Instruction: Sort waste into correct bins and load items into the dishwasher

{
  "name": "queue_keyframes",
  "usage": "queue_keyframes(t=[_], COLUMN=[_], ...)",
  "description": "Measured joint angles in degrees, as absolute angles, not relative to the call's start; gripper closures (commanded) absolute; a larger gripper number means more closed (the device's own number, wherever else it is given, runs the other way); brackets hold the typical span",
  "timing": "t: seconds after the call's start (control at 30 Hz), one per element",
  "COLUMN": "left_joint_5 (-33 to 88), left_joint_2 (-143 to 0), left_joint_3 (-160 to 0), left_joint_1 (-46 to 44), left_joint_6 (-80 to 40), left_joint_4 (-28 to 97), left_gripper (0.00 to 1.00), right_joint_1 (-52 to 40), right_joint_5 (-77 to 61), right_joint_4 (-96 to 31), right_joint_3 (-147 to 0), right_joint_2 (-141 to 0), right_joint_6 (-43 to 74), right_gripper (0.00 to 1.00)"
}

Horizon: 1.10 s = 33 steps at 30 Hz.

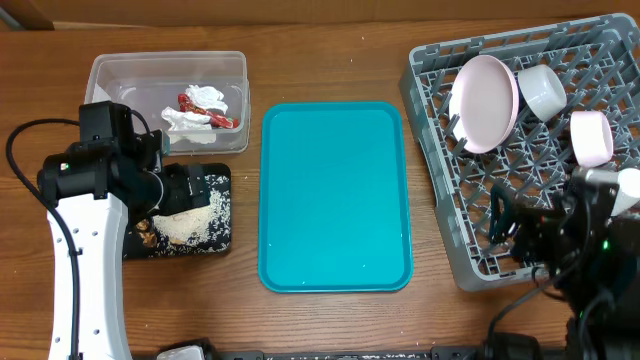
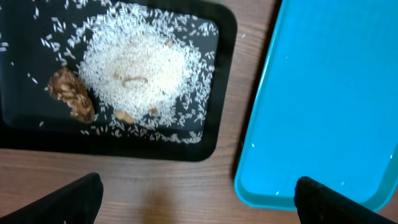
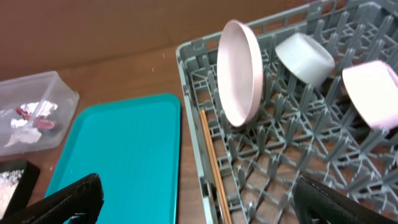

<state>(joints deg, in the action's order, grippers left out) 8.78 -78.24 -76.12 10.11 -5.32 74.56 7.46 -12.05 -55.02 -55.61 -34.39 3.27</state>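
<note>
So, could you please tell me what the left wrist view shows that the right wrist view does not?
Only the left wrist view shows the brown food lump and the main heap of rice. Only the right wrist view shows the grey dish rack holding the pale pink plate, a white bowl, a pink bowl and the chopsticks, plus the clear tub with the napkin. Both show the teal tray, the wooden table and the black tray, though the right wrist view catches just a corner of it.

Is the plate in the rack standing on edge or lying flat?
On edge: the plate stands rim-down in the rack, tilted slightly; the right wrist view shows its thin profile.
</note>
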Motion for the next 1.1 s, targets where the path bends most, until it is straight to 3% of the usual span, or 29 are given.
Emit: queue_keyframes(t=[1.1], left_joint_5=[8.78], left_joint_2=[-78.24], left_joint_3=[-76.12], left_joint_1=[10.11], left_joint_6=[-5.32], left_joint_4=[71.53], left_gripper=[0.00], right_joint_1=[4.03], right_joint_5=[-12.08], right_joint_4=[-55.09], right_joint_3=[-53.91], right_joint_2=[-32.27], right_joint_6=[3.18], right_gripper=[0.00])
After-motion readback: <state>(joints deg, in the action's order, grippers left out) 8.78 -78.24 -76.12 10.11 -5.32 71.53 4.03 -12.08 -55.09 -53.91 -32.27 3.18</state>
